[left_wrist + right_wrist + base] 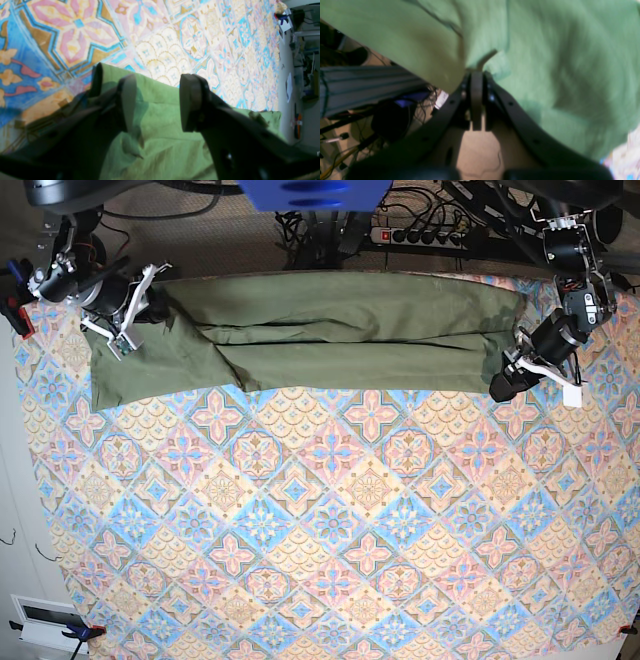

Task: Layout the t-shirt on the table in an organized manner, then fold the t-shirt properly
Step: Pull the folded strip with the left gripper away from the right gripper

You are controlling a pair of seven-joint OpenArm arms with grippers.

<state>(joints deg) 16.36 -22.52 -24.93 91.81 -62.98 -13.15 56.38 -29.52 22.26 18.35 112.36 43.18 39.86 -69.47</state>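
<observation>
T-shirt (330,330) fabric lies as a long, narrow olive-green band along the far edge of the table (330,520) in the base view, its long axis running side to side across that view. Creases run lengthwise through its middle, and the end at that view's left spreads wider toward the near side.

The right end effector (476,75), at the base view's left, has its jaws pressed together on a fold of the t-shirt, with green cloth bunched around the tips in its wrist view.

The left end effector (160,100), at the base view's right by the band's other end, stands partly open. Its two fingers (191,100) are spread apart over the green cloth near its edge, with nothing pinched between them; whether the tips touch the fabric I cannot tell.
</observation>
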